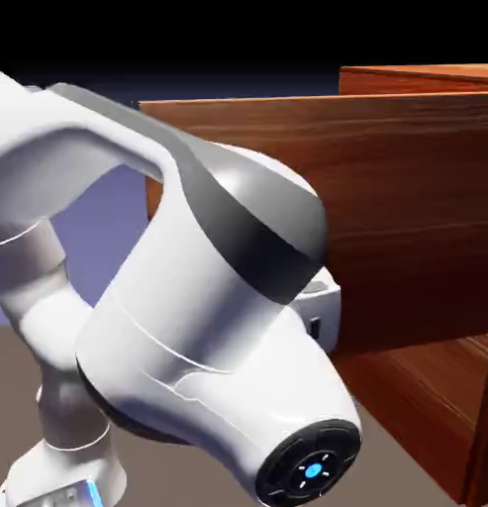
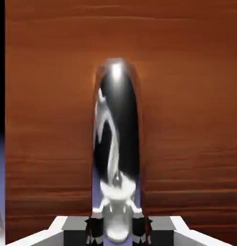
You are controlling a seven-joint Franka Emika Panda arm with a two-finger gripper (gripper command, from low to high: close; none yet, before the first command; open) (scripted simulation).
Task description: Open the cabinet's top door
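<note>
**Red-brown door, shiny handle in the claw**

Red-brown wood fills your hand view. That is the top door (image 2: 187,120). Its silver handle (image 2: 116,139) stands tall in the middle, and your gripper (image 2: 116,226) is closed on the handle's lower end.

From the exterior view, the big white arm (image 1: 188,327) blocks your gripper. The top door (image 1: 406,218) sticks out from the cabinet (image 1: 426,79) toward the arm, so it is already partly open.
</note>
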